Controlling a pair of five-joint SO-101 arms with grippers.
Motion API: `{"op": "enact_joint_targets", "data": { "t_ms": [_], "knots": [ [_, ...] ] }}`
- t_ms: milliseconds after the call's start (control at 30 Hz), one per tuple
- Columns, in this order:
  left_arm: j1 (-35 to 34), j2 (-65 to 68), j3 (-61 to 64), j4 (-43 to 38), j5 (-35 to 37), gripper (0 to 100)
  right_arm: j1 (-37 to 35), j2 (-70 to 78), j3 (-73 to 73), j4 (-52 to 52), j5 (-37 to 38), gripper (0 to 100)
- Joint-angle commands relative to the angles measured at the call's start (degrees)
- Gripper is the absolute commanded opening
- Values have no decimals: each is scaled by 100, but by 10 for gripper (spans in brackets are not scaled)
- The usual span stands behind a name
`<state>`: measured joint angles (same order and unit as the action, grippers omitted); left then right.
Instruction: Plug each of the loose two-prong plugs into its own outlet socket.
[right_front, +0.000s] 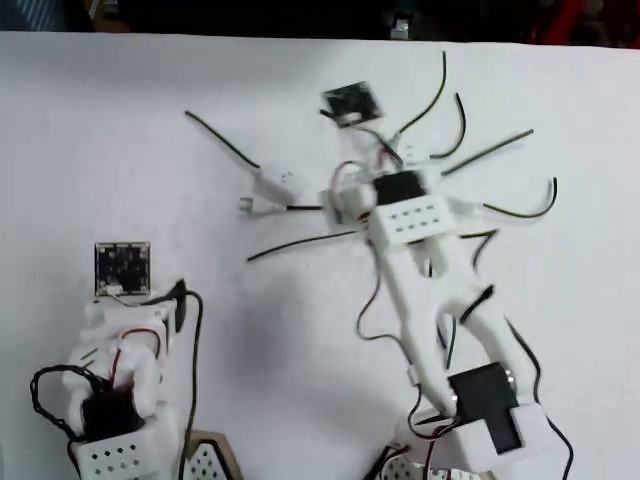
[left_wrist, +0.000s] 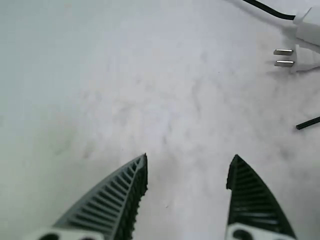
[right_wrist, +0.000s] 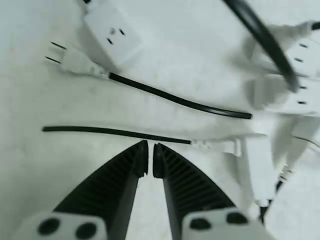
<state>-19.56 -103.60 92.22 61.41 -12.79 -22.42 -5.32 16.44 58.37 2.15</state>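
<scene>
**Right pincer**: pressed together, pinching nothing. It hangs over the worktop just short of a thin black lead.

**Left pincer**: spread and empty, low over bare worktop, well apart from the cluster.

**Plug**: loose, both prongs bare. It lies flat just beside an outlet, with the prongs aimed away from the socket slots.

**Second plug**: already seated in an outlet, at the end of the lead, near further outlets that are too blurred to detail.

**Hazards, as judged:**
- A descent with the pincer pressed together would shove the lead or a plug aside instead of gripping it.
- The outlets look unanchored. Insertion force would likely slide one away unless the left pincer braces it, and that one is far off.
- A flat plug gripped off-centre may twist, so the prongs meet the socket face rather than the slots.
- A black cable crosses over the outlets. Dragging a plug through could snag it and shift the whole cluster.
- Leads lie close together, so a wrong pairing is possible.
</scene>
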Motion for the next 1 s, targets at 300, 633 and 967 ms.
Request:
{"op": "enact_joint_targets", "data": {
  "t_ms": [300,633,967],
  "knots": [
    [-75,-40,-35,-132,-79,256,-927,1226,-941,-769,-2303,90],
    [-75,-40,-26,-132,-79,256,-1341,3292,-3930,840,-3147,130],
    [-75,-40,-26,-132,-79,256,-1349,5059,-6242,1218,-3745,126]
  ]
}}
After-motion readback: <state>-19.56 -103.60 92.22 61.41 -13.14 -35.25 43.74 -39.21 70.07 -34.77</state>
